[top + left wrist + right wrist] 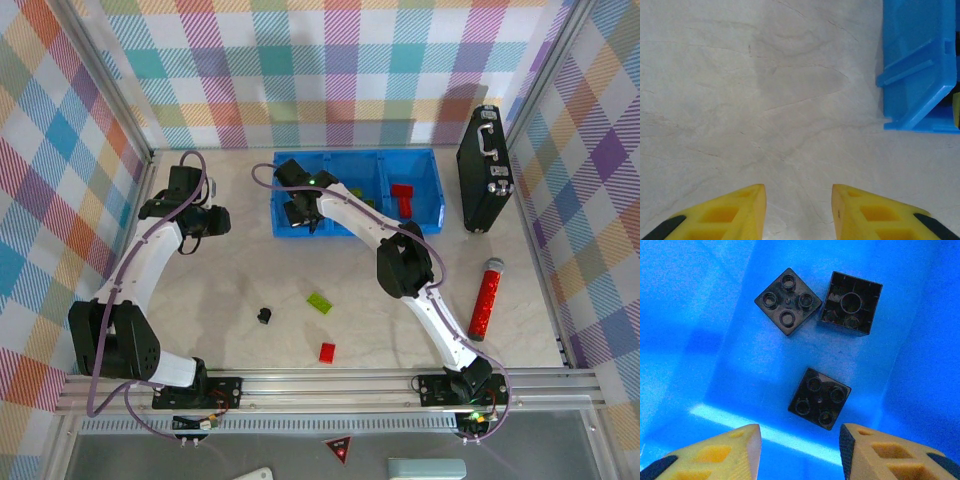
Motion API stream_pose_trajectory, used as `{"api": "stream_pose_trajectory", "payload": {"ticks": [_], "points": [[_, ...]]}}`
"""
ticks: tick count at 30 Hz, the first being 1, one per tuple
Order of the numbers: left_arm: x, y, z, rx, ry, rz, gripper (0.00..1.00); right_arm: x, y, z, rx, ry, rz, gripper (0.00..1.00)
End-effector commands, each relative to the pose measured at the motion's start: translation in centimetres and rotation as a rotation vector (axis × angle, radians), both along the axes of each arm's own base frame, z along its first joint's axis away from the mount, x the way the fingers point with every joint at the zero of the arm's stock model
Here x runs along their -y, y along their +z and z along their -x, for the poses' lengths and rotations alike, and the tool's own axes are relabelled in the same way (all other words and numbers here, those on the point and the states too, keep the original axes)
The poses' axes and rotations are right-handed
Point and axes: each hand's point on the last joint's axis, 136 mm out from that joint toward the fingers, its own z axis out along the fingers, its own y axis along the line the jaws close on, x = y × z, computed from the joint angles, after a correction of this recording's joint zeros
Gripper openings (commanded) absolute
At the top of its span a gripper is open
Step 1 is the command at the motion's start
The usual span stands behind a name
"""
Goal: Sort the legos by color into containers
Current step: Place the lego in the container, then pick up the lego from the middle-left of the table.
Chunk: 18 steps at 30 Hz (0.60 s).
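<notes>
The right gripper (800,432) is hovering, jaws parted and empty, above three black legos (819,398) lying in the left compartment of the blue tray (428,180); the left gripper (799,192) is hanging over the worktop (765,100), jaws slightly apart.

No readable text, brand or number, a small red triangle sign (338,449) on the grey ledge (540,445) at the near edge, its mark too small to read
</notes>
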Motion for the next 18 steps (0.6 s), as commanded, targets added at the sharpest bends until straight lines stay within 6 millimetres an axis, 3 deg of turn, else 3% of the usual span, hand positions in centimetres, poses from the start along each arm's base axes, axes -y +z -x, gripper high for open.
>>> {"api": "stream_pose_trajectory", "payload": {"ticks": [1,12,18], "points": [[0.5,-0.7,0.1,-0.020,-0.029,0.016,0.39,1.2,4.7,-0.2,0.055,-0.004,-0.009,0.47],[3.1,-2.2,0.5,-0.094,-0.099,0.034,0.40,3.2,8.9,3.0,0.047,0.011,-0.052,0.47],[5.5,-2.0,1.3,-0.144,-0.151,0.023,0.42,5.3,10.6,5.6,0.042,0.011,-0.071,0.47]]}}
